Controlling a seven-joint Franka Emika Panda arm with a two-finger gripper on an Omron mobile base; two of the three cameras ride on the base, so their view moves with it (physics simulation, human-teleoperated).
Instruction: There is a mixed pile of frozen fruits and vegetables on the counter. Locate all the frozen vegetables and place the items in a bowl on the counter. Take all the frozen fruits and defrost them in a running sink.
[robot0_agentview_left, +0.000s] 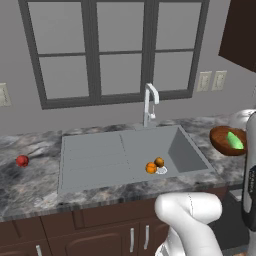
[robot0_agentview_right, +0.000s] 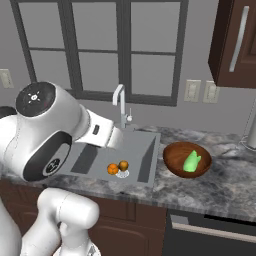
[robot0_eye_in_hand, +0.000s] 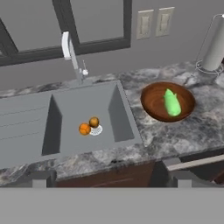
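The bright orange ball (robot0_eye_in_hand: 84, 128) and brownish orange ball (robot0_eye_in_hand: 93, 121) lie beside the drain in the grey sink (robot0_eye_in_hand: 35, 131), centre-left. End effector fully open, empty. Next, nudge the pale gooseneck tap's (robot0_eye_in_hand: 70, 50) handle gently for running water.

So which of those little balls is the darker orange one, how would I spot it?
Find the grey sink under the window. Down in its basin, beside the round drain, two small balls touch. The brownish orange ball sits nearer the tap, duller than the bright orange ball.
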